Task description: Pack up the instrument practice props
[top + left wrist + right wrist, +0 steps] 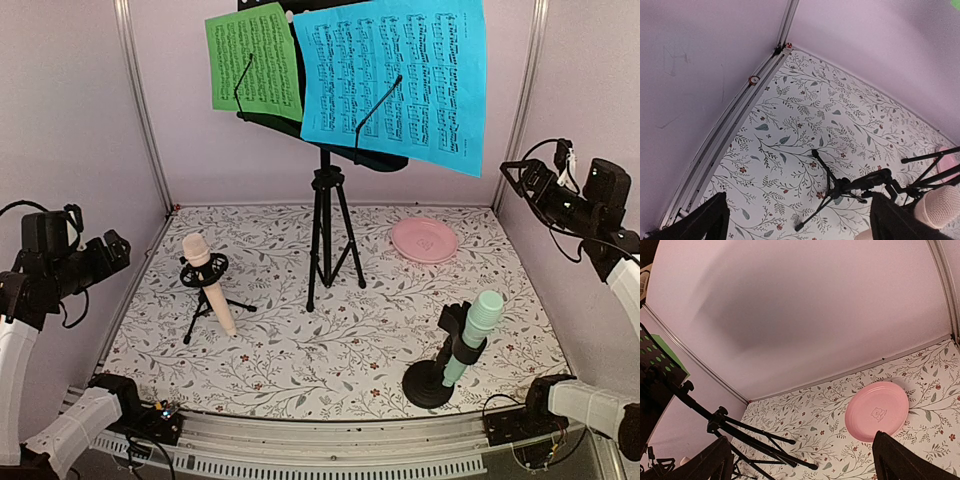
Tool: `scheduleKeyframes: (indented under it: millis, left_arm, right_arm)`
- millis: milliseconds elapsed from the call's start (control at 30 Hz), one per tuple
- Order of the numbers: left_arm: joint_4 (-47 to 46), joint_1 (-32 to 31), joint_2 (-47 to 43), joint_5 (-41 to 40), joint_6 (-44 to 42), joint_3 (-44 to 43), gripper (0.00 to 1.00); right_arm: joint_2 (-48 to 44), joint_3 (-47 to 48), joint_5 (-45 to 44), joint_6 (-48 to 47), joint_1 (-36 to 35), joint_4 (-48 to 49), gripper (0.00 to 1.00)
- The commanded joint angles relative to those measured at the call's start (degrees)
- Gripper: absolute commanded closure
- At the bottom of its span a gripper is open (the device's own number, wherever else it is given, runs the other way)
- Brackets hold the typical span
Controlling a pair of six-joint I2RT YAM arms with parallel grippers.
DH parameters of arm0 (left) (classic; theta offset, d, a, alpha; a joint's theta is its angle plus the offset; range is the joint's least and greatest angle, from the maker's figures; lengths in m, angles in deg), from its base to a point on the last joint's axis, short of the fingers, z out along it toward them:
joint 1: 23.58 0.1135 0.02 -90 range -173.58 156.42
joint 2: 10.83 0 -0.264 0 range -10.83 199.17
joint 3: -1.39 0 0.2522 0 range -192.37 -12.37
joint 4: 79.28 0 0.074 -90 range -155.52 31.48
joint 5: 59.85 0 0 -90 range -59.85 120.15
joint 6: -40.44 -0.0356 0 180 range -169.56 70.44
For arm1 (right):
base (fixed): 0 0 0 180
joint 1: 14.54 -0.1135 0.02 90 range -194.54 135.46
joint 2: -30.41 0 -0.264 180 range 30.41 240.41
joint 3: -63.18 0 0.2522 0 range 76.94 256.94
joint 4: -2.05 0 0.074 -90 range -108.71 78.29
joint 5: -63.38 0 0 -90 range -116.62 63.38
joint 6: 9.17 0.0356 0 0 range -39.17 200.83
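Note:
The black perforated music stand [325, 230] stands mid-table on its tripod, holding a green page [255, 60] and a blue page [395, 75]. A beige toy microphone [208, 280] sits tilted in a small black tripod holder [200, 305] at the left. A mint microphone [475, 330] sits in a round-based black holder [430, 385] at the front right. My left gripper [113, 248] hovers open and empty at the left edge, to the left of the small tripod holder [840, 187]. My right gripper [516, 175] hovers open and empty at the right edge, and its wrist view shows the stand's legs [745, 437].
A round pink plate [424, 240] lies at the back right, also in the right wrist view [877, 410]. Pale enclosure walls [70, 120] and metal rails close in the floral table [290, 350]. The beige microphone head [940, 205] shows at the left wrist view's right edge.

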Motion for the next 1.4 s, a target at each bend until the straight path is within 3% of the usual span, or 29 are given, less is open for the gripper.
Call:
scheduleKeyframes:
  millis: [0,333,500,700,900,1033,1233,1367]
  left_arm:
    - [-1.1,-0.4,-0.8,-0.4,0.1,0.7,0.02]
    - [-1.3,-0.4,-0.7,0.3,-0.2,0.7,0.02]
    - [-1.4,-0.4,-0.6,0.5,-0.3,0.8,0.02]
    - [-1.3,-0.3,-0.7,0.1,-0.1,0.8,0.02]
    - [-1.3,-0.4,-0.4,0.2,-0.2,0.8,0.02]
    - [-1.3,-0.3,-0.4,0.2,-0.2,0.8,0.02]
    - [-1.3,-0.4,-0.3,0.0,-0.1,0.8,0.03]
    - [-1.1,-0.4,-0.7,-0.4,0.1,0.8,0.03]
  right_arm:
    - [-1.9,0.6,-2.1,0.7,0.3,1.2,0.01]
    - [-1.4,7.5,0.6,-5.6,0.2,-8.7,0.01]
    - [2.3,12.6,4.8,-9.2,-0.3,-22.5,0.01]
    - [2.7,15.8,4.1,-13.9,-5.9,-35.3,0.01]
    - [-0.9,11.4,9.5,-10.8,-10.7,-40.9,0.01]
    - [-1.0,9.6,8.1,-7.0,-13.4,-46.2,0.01]
    - [6.7,12.8,6.3,-1.4,-16.9,-58.9,0.01]
    - [13.2,20.3,4.5,-1.8,-21.0,-65.2,0.01]
